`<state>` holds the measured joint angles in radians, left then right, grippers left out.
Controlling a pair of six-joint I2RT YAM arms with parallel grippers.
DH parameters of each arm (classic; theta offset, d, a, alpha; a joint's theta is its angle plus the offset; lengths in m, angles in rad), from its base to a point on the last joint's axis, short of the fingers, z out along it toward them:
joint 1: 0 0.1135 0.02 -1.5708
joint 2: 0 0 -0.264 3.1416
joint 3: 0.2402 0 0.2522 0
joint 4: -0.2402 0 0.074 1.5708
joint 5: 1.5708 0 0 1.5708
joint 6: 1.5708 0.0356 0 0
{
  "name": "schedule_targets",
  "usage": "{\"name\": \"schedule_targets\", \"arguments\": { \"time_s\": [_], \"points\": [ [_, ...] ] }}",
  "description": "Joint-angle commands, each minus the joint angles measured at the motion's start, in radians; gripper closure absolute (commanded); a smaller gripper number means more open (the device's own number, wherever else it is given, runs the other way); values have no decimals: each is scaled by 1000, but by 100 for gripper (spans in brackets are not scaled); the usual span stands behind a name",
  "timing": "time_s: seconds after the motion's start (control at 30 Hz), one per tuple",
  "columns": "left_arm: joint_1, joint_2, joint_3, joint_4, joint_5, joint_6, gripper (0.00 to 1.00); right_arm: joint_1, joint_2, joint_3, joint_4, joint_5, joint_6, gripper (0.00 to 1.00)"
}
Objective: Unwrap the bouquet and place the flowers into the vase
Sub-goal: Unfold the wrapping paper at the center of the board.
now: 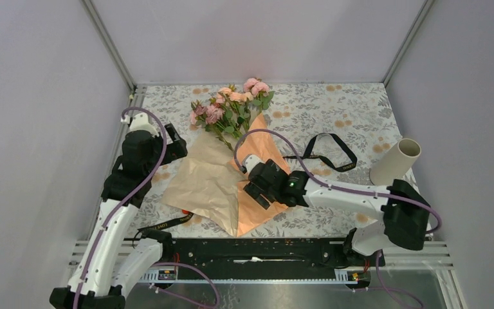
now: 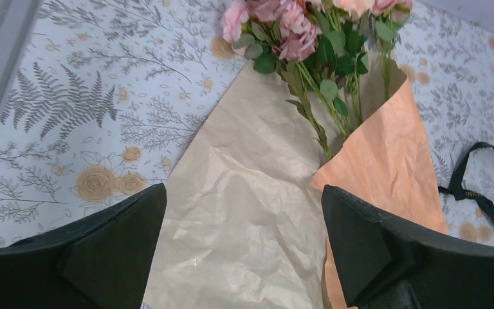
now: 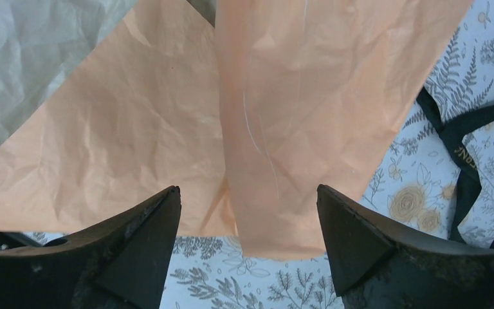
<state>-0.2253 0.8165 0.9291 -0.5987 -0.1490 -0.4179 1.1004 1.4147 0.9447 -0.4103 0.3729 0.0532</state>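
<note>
The bouquet lies in the middle of the table with its paper spread loose, tan side (image 1: 202, 180) to the left and orange side (image 1: 262, 147) to the right. The flowers (image 1: 231, 106), pink and peach roses on green stems (image 2: 321, 77), lie on the paper with heads toward the far wall. My left gripper (image 1: 177, 147) hovers open beside the tan sheet (image 2: 244, 190). My right gripper (image 1: 255, 192) is open above the orange paper's near edge (image 3: 248, 190); a folded orange flap (image 3: 283, 129) lies between its fingers, unpinched. The cream vase (image 1: 395, 161) stands at the right.
A black ribbon (image 1: 325, 154) lies loose on the floral tablecloth between the paper and the vase, also at the right edge of the right wrist view (image 3: 463, 141). Another black ribbon strip (image 1: 164, 224) lies by the near edge. Grey walls enclose the table on three sides.
</note>
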Motion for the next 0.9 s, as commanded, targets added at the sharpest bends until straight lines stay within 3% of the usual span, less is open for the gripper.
{"name": "schedule_targets", "arguments": {
  "time_s": [0.0,0.3,0.37,0.47,0.6,0.77,0.87],
  "points": [
    [40,-40,-26,63,-11,13,1,-2,102,101,28,34,-90,18],
    [99,-8,-40,59,86,-5,1,-1,205,137,74,45,-93,34],
    [110,-8,-45,60,91,-7,1,3,223,137,84,41,-86,34],
    [127,-6,-51,67,103,-11,1,14,257,138,91,49,-84,23],
    [142,2,-54,68,121,-14,1,21,297,146,103,91,-79,24],
    [155,4,-59,71,133,-17,1,23,298,158,104,263,-38,51],
    [158,6,-61,72,137,-19,1,23,267,149,114,341,-21,75]
  ]
}}
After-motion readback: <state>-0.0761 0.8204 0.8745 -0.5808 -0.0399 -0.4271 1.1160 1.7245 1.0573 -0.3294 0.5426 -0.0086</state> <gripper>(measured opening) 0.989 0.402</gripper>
